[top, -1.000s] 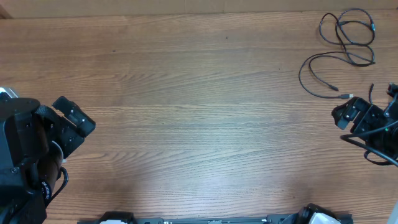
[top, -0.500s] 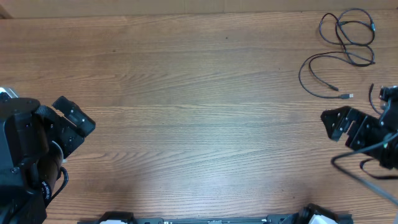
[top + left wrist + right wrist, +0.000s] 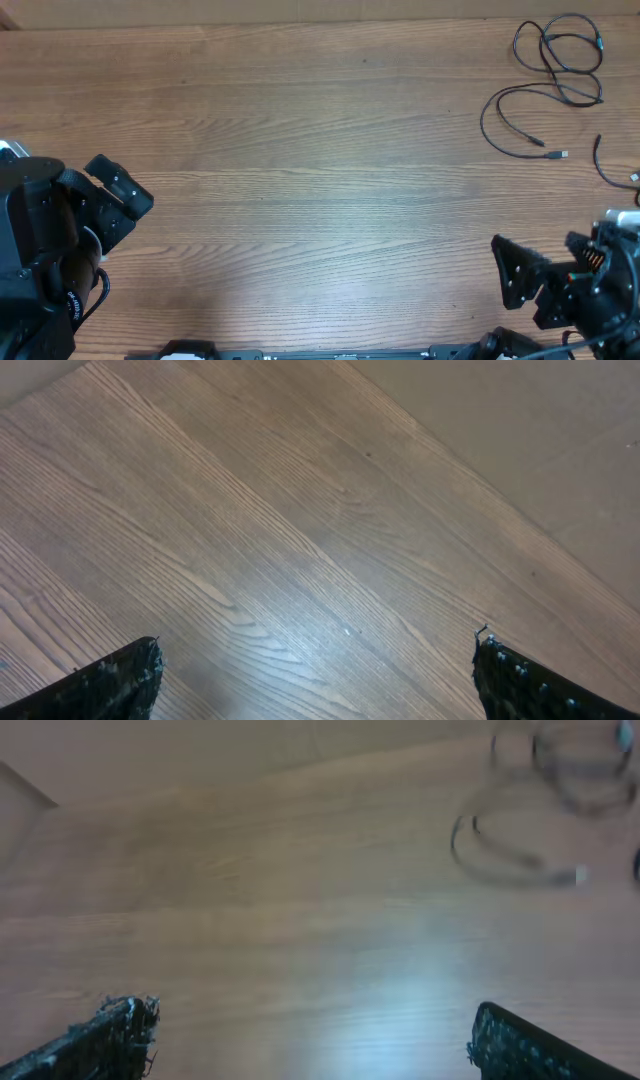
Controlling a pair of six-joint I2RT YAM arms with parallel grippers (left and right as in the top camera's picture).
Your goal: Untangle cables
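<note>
Far right corner | cables [image 3: 553, 52]: thin black loops, seemingly tangled

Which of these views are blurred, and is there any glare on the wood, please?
Right wrist view: blurred throughout, the cables smeared, pale glare on the table; left wrist view: sharp grain, faint sheen; overhead view: sharp, evenly lit.

A wooden table [image 3: 320, 150] fills the view. Thin black cables [image 3: 549, 40] lie in loose loops at its far right corner, one silver-tipped plug [image 3: 558, 154] pointing right. The left tool [image 3: 125, 208] sits at the left edge with its fingers apart. The right tool [image 3: 527, 290] is at the near right, open, well apart from the cables.
</note>
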